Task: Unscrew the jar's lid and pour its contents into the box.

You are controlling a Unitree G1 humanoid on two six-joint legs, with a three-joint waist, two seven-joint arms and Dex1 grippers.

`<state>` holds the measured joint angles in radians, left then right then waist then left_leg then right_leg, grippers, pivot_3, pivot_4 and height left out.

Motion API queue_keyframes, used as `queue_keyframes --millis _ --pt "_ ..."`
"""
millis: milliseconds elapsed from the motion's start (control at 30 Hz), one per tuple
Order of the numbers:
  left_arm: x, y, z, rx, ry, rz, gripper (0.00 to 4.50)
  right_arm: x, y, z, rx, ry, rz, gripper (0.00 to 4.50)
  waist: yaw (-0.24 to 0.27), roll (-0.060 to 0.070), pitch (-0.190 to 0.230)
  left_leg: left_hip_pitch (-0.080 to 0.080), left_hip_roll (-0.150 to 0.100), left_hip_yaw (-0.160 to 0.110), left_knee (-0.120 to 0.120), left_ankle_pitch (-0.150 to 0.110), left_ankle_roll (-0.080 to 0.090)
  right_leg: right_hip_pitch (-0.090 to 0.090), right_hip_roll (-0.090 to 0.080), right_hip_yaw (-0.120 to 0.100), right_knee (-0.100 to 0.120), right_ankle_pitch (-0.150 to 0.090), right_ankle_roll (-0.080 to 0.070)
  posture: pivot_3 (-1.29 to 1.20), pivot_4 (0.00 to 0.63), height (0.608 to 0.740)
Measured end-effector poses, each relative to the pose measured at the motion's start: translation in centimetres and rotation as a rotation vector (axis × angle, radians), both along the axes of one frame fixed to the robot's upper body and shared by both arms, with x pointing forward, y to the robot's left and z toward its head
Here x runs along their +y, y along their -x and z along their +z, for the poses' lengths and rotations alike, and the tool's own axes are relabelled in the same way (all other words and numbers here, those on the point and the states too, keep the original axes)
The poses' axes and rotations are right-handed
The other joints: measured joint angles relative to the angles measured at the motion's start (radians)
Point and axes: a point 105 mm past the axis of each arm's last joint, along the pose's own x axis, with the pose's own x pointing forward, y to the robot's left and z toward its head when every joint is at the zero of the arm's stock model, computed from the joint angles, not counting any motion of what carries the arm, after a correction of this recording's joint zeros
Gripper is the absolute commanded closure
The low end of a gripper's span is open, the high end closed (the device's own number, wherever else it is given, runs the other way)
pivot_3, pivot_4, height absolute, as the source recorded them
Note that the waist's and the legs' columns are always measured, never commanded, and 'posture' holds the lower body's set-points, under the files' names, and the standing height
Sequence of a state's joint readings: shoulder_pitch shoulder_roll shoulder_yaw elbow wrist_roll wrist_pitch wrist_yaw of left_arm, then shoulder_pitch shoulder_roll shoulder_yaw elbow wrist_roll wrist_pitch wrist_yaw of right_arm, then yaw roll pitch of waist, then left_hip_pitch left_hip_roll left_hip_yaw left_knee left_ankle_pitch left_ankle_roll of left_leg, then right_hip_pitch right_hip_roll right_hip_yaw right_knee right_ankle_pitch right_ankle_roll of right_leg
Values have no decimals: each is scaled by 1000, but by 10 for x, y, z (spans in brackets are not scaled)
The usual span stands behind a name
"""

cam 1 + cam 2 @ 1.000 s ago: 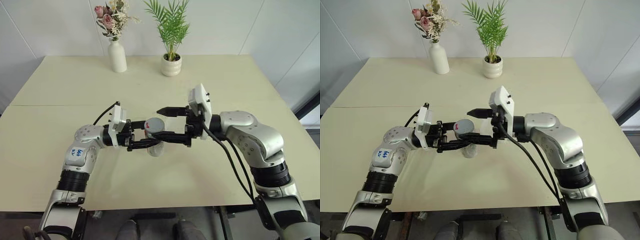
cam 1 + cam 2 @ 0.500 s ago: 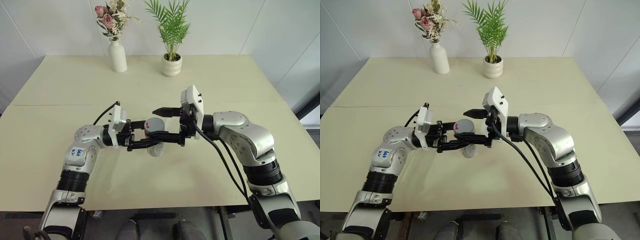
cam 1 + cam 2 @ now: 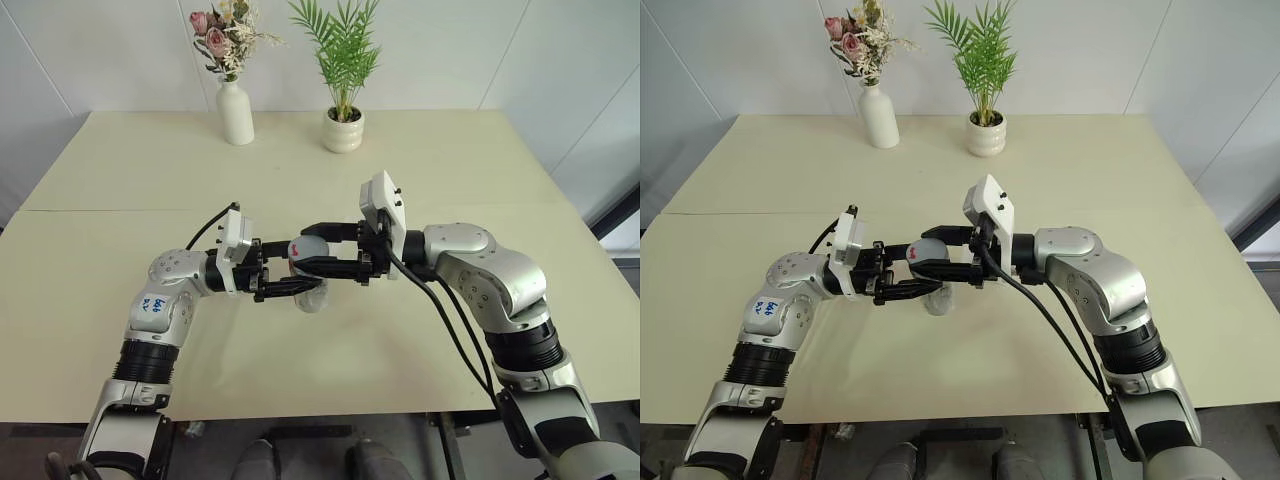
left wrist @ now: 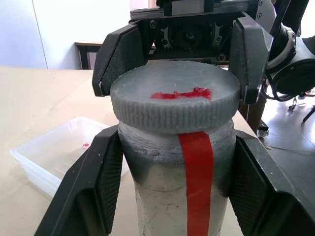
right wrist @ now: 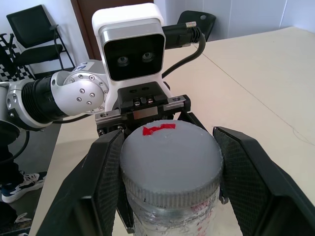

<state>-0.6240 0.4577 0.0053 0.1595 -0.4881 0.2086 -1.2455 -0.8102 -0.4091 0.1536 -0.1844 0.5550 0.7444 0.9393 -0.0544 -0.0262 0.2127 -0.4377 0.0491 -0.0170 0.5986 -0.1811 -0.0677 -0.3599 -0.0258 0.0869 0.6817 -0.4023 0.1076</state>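
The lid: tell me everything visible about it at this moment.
The lid is a round, flat grey cap with a ribbed edge and a red mark on its top, matte like plastic. It sits on the jar, which the left gripper holds by its body above the table. The right gripper is shut on it, a black finger against each side of its rim. It faces up.

Right gripper (image 3: 310, 249), jaws wide apart a second ago, now clamps onto lid (image 3: 308, 247). Its arm sits further in toward jar (image 3: 312, 290) than a second ago, wrist camera block nearer left gripper (image 3: 283, 272).
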Motion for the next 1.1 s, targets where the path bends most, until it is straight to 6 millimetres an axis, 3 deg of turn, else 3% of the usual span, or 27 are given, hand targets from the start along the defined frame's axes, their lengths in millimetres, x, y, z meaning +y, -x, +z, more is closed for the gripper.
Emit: queue_keyframes --millis 267,800,967,1100 --pt "3 4 10 -37 14 -3 1915 4 2 14 35 -45 46 1960 0 0 0 0 0 0 0 0 0 0 0 0 0 0 0 0 150 740" --pt "2 6 11 -26 0 -13 1915 1 3 14 48 -54 61 1960 0 0 0 0 0 0 0 0 0 0 0 0 0 0 0 0 150 740" --pt "-1 11 -3 42 -36 -44 1915 -14 0 51 -67 -137 22 1960 0 0 0 0 0 0 0 0 0 0 0 0 0 0 0 0 150 740" --pt "3 11 -5 62 -57 -44 1915 -23 -5 56 -60 -171 -5 1960 -1 0 0 0 0 0 -1 0 0 0 0 0 0 0 0 0 150 740"
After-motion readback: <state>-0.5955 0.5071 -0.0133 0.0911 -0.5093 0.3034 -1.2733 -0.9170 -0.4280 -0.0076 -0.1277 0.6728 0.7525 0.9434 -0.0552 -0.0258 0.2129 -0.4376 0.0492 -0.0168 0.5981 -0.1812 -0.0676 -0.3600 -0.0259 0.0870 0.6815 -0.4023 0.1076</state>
